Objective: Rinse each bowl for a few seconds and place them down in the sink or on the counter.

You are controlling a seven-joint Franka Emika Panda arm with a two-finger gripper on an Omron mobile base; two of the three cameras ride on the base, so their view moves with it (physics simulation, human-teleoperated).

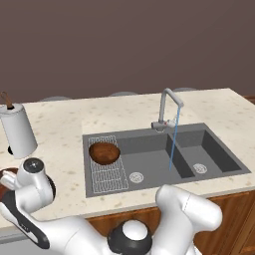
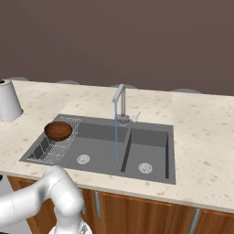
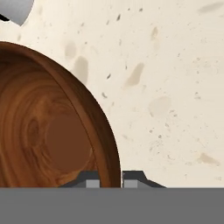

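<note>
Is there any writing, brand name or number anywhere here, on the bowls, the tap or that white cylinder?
None: no text, label, brand or number can be read on the bowls, the faucet, the white cylinder, the sink or the counter.

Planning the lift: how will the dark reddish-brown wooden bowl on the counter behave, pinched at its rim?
The shallow wooden bowl looks rigid, so it shouldn't flex. The gripper pinches only the thin rim, so it may tilt. Its smooth finish might slip.

Wooden bowl (image 1: 104, 152) on sink (image 1: 219, 152) grid, faucet (image 1: 168, 109) running, white cylinder (image 1: 19, 130) on counter (image 1: 60, 134)
</note>
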